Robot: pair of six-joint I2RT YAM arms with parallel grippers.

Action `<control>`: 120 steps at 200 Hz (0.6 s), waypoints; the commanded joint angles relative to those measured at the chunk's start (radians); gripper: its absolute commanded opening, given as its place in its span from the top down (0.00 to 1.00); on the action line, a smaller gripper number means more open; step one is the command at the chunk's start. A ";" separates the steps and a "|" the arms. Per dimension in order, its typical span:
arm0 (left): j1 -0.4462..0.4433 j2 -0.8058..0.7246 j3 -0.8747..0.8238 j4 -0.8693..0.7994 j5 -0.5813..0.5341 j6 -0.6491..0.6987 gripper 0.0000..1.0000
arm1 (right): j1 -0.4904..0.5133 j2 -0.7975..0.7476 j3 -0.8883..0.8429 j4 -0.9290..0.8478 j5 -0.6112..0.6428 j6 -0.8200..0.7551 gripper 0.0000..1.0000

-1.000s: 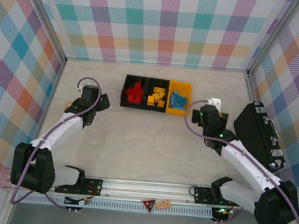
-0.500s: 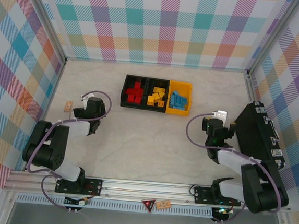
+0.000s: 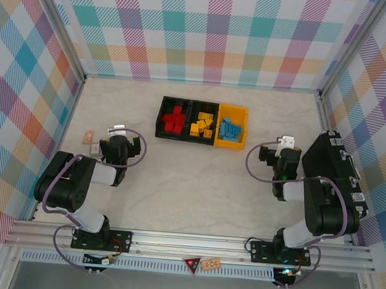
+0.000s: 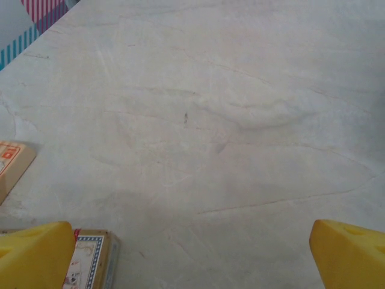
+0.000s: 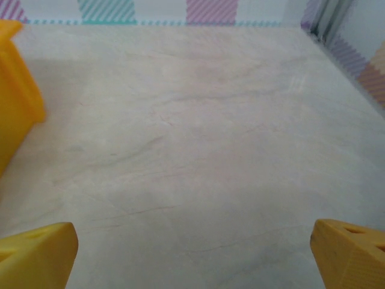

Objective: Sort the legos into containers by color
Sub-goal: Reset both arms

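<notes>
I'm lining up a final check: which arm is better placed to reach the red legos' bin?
Left, probably. The red legos sit in the leftmost bin, nearer the left arm than the right arm. Open and empty: left fingers, right fingers.

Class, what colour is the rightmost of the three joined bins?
The bin is yellow-orange, clearest in the top external view.

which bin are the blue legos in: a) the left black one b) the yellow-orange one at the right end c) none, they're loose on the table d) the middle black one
b, the blue legos are piled inside the yellow-orange bin at the right end of the row in the top view.
</notes>
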 commanded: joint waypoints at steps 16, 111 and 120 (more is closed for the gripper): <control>0.012 -0.002 0.004 0.073 0.036 0.005 0.00 | -0.006 0.014 0.022 0.043 -0.086 0.046 0.01; 0.011 -0.001 -0.001 0.086 0.034 0.007 0.01 | -0.022 0.005 0.035 -0.003 -0.141 0.045 0.01; 0.012 -0.003 -0.002 0.086 0.033 0.007 0.01 | -0.020 0.004 0.030 0.003 -0.137 0.045 0.01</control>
